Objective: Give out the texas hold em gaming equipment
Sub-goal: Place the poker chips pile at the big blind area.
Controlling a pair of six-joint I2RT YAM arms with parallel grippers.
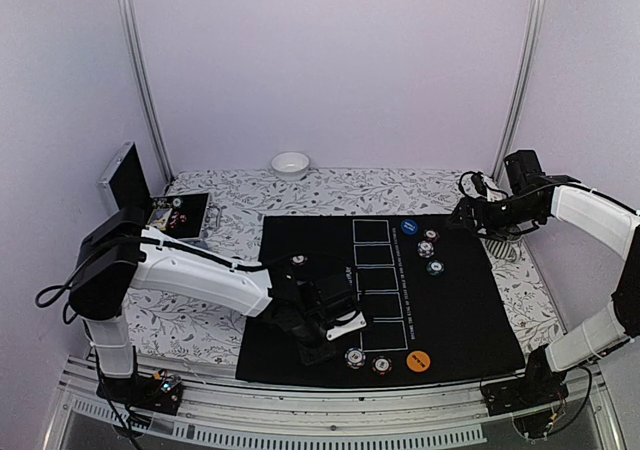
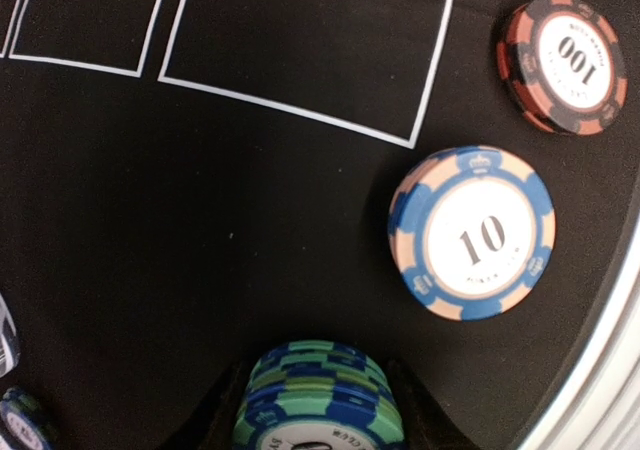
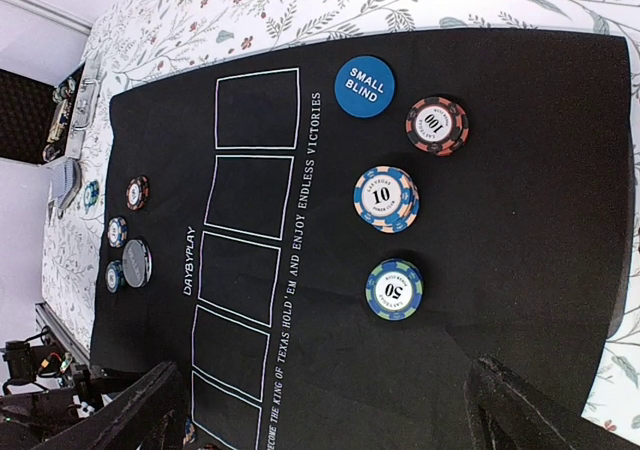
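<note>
- black mat (image 3: 530, 170): "DAYBYPLAY" on one side of its rectangle row, "THE KING OF TEXAS HOLD'EM AND ENJOY ENDLESS VICTORIES" along the other side
- blue disc (image 3: 364, 86) on the mat: "SMALL BLIND"
- three chips on the mat beside that slogan: red-black chip (image 3: 436, 125) "100", peach-blue chip (image 3: 385, 198) "10", green-blue chip (image 3: 394, 289) "50"
- left wrist view, by the mat's edge: second peach-blue chip (image 2: 472, 233) "10", second red-black chip (image 2: 565, 62) "100"
</note>
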